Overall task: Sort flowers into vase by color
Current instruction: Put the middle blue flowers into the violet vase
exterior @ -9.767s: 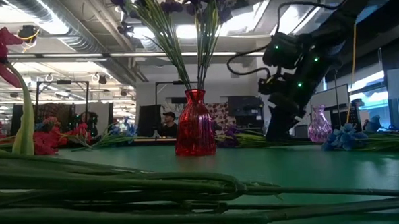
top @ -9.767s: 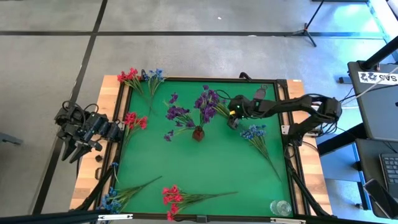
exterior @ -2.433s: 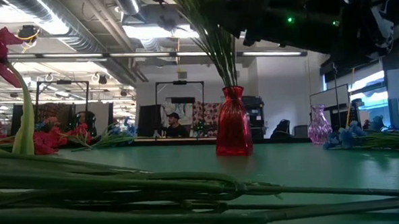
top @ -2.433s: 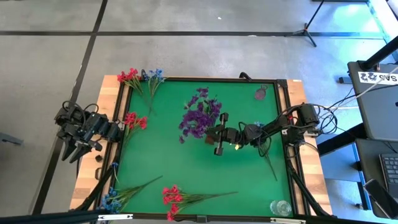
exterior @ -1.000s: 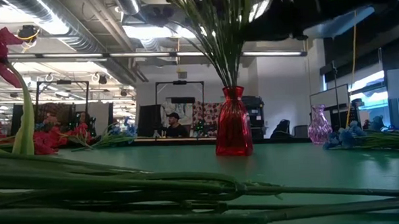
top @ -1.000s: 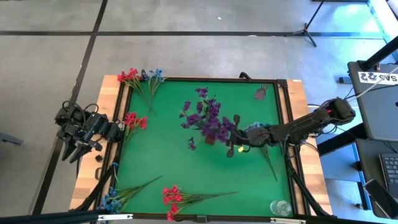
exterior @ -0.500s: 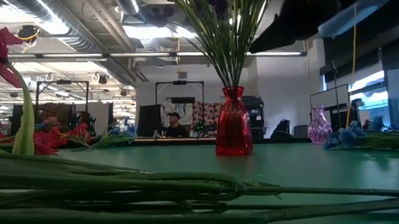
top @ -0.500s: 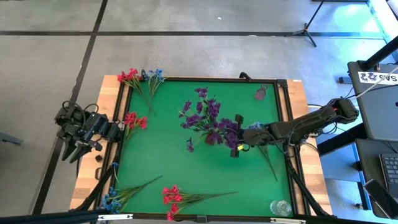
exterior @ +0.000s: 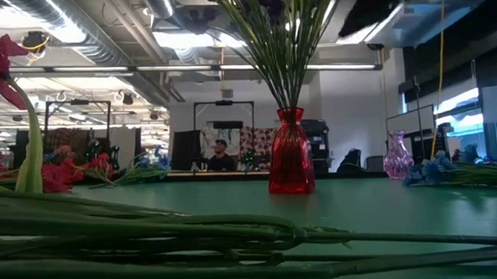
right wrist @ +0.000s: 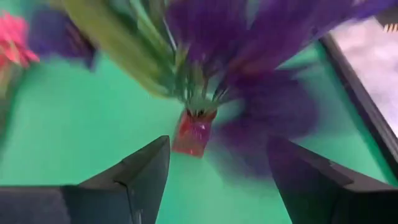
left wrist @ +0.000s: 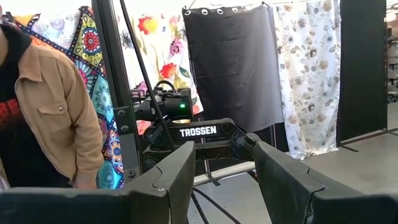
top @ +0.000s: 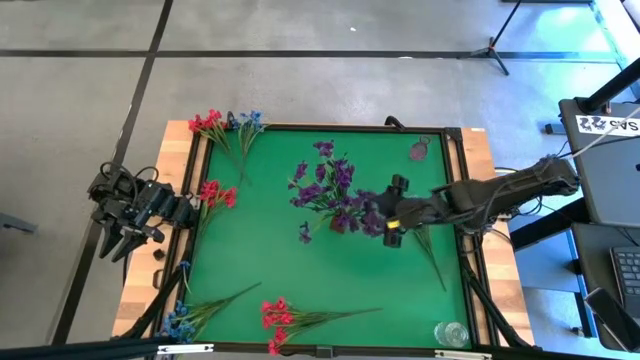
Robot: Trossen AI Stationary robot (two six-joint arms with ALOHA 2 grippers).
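— Where are your fingers right now?

— My right gripper (top: 393, 213) hangs over the middle of the green worktop (top: 260, 260), toward its right edge, just beside the red vase (exterior: 290, 163). Its fingers (right wrist: 140, 174) are spread wide and hold nothing; the vase shows between them from my wrist. My left gripper (top: 120, 240) waits off the worktop's left edge, its fingers (left wrist: 168, 180) apart and empty.

— And the flowers?

— The purple flowers (top: 330, 190) stand upright in the red vase near the worktop's centre. Red flowers (top: 290, 318) lie at the near edge, with a blue sprig (top: 195, 315) by the near left corner. More red and blue sprigs (top: 225, 125) lie at the far left corner, and another red sprig (top: 215, 193) lies at the left edge. A purple vase (exterior: 397, 156) stands empty by the far right corner.
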